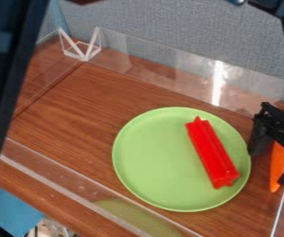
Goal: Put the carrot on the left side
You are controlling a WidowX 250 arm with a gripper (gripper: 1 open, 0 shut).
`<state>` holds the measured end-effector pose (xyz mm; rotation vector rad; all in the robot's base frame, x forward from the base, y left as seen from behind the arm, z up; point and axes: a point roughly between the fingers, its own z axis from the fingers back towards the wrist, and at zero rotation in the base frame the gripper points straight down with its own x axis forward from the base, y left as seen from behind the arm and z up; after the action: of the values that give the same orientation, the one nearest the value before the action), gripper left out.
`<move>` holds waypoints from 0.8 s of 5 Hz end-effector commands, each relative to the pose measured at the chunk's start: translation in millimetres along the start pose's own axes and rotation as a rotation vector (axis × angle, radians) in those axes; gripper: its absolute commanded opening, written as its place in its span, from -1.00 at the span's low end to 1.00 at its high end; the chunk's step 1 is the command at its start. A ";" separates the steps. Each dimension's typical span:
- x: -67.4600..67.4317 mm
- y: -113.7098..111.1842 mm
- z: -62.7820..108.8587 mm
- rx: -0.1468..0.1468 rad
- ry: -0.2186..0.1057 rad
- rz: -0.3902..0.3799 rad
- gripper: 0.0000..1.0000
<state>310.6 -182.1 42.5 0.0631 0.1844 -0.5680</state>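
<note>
The carrot (280, 169) is a small orange piece lying on the wooden table at the far right edge, just right of the green plate (138, 157). My gripper (277, 139) hangs directly over the carrot's upper end, its dark fingers (258, 131) spread on either side. The jaws stand open, and the carrot's top is hidden behind them. I cannot tell whether the fingers touch the carrot.
A long red ridged bar (214, 152) lies on the plate's right half. Clear plastic walls (218, 79) fence the wooden table. A white wire stand (80, 43) sits at the back left. A dark post blocks the view's left edge.
</note>
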 end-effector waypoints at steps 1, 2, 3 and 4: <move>-1.9 -5.2 31.8 -0.010 -0.088 -0.021 1.00; -3.7 -5.6 34.5 -0.011 -0.086 -0.037 1.00; -3.1 -7.4 19.3 -0.003 -0.082 -0.092 1.00; -1.2 -10.5 5.5 0.009 -0.071 -0.146 1.00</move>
<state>306.2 -179.0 35.9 0.0517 0.1732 -0.6910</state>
